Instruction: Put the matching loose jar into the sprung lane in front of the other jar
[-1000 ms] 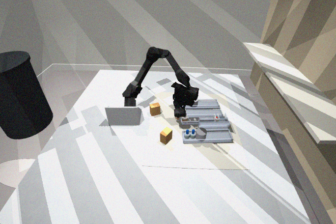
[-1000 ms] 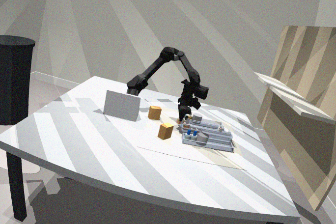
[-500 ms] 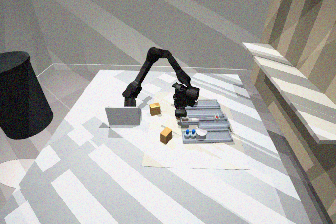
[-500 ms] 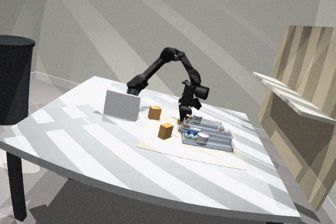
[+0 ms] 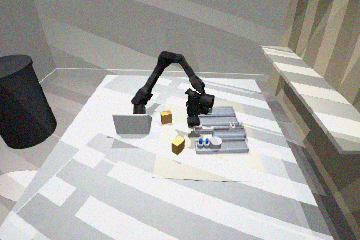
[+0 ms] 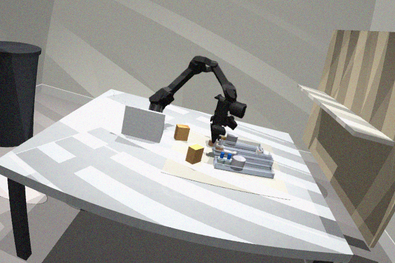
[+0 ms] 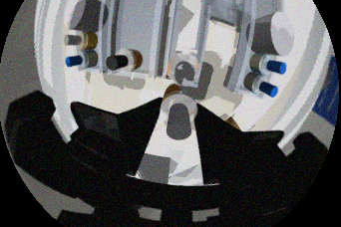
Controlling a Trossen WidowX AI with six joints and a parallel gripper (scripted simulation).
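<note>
Nearest, a white surface (image 5: pixel 168 207) (image 6: pixel 164 196) under bands of light, with a pale mat (image 5: pixel 207 168) (image 6: pixel 204 173) flat on top. On the mat, a brown block with a yellow top (image 5: pixel 178 146) (image 6: pixel 194 154), left of the tray (image 5: pixel 223 151) (image 6: pixel 250 173). In the tray's near lane, two blue-capped jars (image 5: pixel 203 143) (image 6: pixel 225 158) (image 7: pixel 262 76) side by side, with a pale round drum (image 5: pixel 215 143) (image 6: pixel 238 162) (image 7: pixel 271 35) just to the right. Farther in, at the left front end of the sprung lane, a grey-capped jar (image 6: pixel 219 146) (image 7: pixel 184 70), upright. Just outside that end, fingers (image 5: pixel 192 124) (image 6: pixel 213 139) clamped on the loose jar (image 6: pixel 211 143) (image 7: pixel 178 120), also grey-capped with a brown lower part; too small to tell whether touching the lane jar. In the next lane beyond, a black-capped jar (image 7: pixel 120 61). Well left, an upright grey panel (image 5: pixel 132 124) (image 6: pixel 143 124), and between panel and tray an orange block (image 5: pixel 166 117) (image 6: pixel 182 132). Beyond, in the far lane, another drum (image 6: pixel 231 139) (image 7: pixel 87 12). Behind the panel, the foot of the black arm (image 5: pixel 187 68) (image 6: pixel 222 78), bent high above, then down to the tray.
</note>
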